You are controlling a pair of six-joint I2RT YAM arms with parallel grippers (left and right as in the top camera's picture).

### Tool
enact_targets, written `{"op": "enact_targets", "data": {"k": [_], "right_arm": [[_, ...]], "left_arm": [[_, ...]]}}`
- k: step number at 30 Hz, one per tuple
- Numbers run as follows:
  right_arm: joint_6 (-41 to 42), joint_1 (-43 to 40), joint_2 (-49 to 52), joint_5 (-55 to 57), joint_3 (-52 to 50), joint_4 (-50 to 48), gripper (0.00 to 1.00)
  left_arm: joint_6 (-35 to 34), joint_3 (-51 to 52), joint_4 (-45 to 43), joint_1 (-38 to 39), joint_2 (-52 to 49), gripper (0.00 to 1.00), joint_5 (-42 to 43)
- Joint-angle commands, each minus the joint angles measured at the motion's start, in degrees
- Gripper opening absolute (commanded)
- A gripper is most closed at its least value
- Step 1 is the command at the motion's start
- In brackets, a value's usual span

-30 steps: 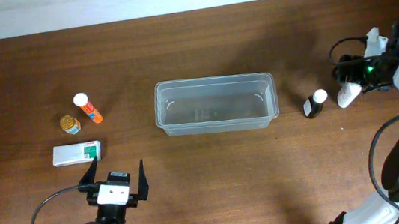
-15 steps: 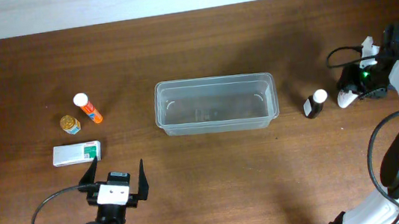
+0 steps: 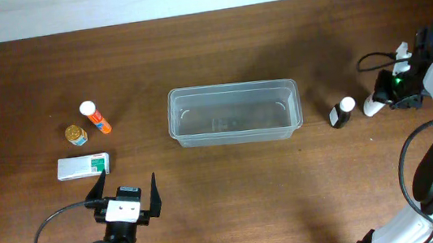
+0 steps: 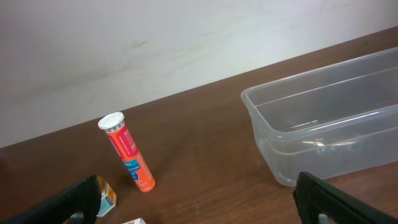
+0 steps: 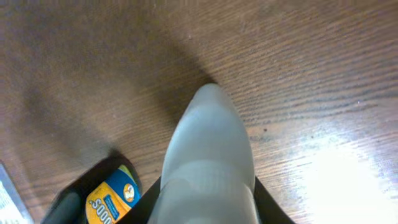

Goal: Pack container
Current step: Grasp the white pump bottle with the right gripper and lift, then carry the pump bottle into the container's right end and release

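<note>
My right hand (image 3: 372,107) closing around a white bottle, low at the counter (image 3: 233,193).
A small dark bottle (image 3: 341,113) stands just beside it; my left hand (image 3: 127,179) is spread.

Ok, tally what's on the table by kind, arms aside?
Clear container: 1
Orange tube: 1
Small yellow jar: 1
White-and-green box: 1
Dark bottle, white cap: 1
White bottle: 1
Total: 6

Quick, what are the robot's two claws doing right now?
Left gripper: open, holding nothing.
Right gripper: closing on a white bottle; the small dark bottle stands beside it, not held.
</note>
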State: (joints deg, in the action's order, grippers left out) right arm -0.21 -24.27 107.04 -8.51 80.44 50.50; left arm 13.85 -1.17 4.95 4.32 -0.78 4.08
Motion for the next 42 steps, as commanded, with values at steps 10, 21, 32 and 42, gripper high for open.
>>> {"op": "enact_targets", "data": {"k": [10, 21, 32, 42], "right_arm": [[-0.63, 0.28, -0.33, 3.08, 7.91, 1.49, 0.24], [-1.05, 5.99, -2.43, 0.90, 29.14, 17.09, 0.24], [1.36, 23.02, -2.54, -13.57, 42.88, 23.93, 0.24], [5.33, 34.25, -1.55, -7.58, 41.59, 28.79, 0.24]], "left_arm": [[-0.11, 0.39, -0.13, -0.37, 0.48, 0.99, -0.39], [-0.11, 0.39, -0.13, -0.37, 0.48, 0.99, -0.42], [-0.11, 0.39, -0.13, -0.37, 0.48, 0.99, -0.39], [-0.11, 0.39, -0.13, -0.37, 0.48, 1.00, -0.39]]}}
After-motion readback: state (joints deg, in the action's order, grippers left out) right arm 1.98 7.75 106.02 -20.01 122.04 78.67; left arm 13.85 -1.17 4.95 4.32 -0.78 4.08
